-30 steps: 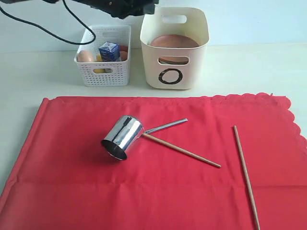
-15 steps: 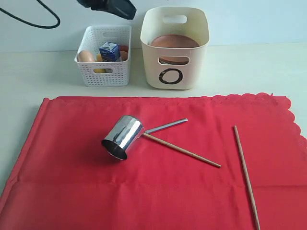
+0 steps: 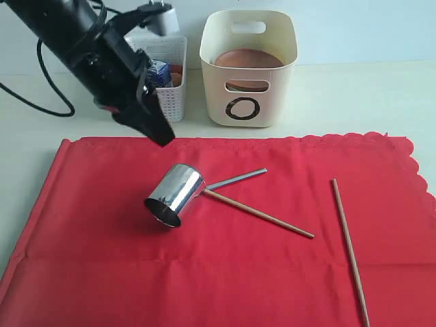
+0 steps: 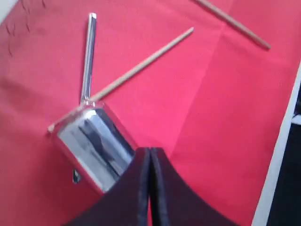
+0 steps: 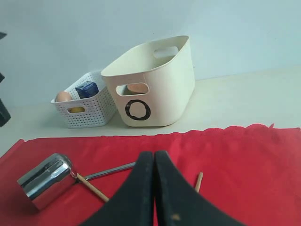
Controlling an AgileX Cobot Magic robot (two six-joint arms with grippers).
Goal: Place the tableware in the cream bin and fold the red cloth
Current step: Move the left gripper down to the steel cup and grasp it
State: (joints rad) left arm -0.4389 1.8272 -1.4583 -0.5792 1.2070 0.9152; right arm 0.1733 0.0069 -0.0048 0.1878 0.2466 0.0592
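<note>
The shiny steel cup [image 3: 174, 195] lies on its side on the red cloth [image 3: 102, 272], left of the cloth's middle. Its thin handle points toward the far right corner, and one chopstick [image 3: 259, 214] runs up to its base; the second chopstick [image 3: 349, 251] lies near the right edge. The brown plate [image 3: 246, 60] sits in the cream bin [image 3: 272, 102] at the surface's [image 3: 354, 95] far edge. The left pincer [image 3: 162, 138] hovers just beyond the cup, fingers pressed together and empty (the right pincer [image 5: 155, 162] is likewise closed, holding nothing). The cup looks next: the jaws must spread before descending.
</note>
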